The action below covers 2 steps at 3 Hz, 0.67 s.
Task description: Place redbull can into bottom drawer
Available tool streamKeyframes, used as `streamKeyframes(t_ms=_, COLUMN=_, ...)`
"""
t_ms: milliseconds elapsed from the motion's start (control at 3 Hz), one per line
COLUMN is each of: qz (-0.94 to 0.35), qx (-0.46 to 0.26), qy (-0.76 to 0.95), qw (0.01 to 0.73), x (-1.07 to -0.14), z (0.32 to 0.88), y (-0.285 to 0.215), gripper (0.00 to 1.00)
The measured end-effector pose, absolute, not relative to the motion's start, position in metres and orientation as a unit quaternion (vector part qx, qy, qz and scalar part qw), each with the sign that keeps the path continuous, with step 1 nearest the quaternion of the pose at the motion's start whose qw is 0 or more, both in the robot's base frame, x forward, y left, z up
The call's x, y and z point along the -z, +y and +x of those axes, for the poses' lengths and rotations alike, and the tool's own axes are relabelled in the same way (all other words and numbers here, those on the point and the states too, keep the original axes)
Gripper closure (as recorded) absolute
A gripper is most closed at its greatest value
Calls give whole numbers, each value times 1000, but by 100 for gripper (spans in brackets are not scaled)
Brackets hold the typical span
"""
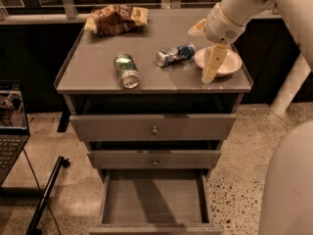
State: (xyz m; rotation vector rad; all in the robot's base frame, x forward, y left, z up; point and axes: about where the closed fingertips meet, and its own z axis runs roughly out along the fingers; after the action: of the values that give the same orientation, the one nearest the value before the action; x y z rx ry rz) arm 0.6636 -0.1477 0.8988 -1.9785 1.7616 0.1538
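**Blue-and-silver redbull can (175, 54) on desk (95, 58); bottom drawer (154, 202) open**

You have the redbull can lying on its side, right of centre on the desk, between the green can (126, 70) and the white plate (230, 62), touching neither. The bottom drawer is pulled out below, its grey floor in view. Your gripper (199, 56) hangs over the desk's right side, one finger across the plate. The jaws are spread wide and hold nothing. A chip bag (116, 18) lies at rear left.

Blue-and-silver redbull can (175, 54), green can (126, 70), grey bottom drawer (154, 202); cream hand (200, 56) hangs over the white plate (233, 62).
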Motion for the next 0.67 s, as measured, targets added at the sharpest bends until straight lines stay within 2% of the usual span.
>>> streamKeyframes(t_ms=667, qz=-760, qx=-60, qy=591, qw=264, x=-888, z=715, y=-121, gripper=0)
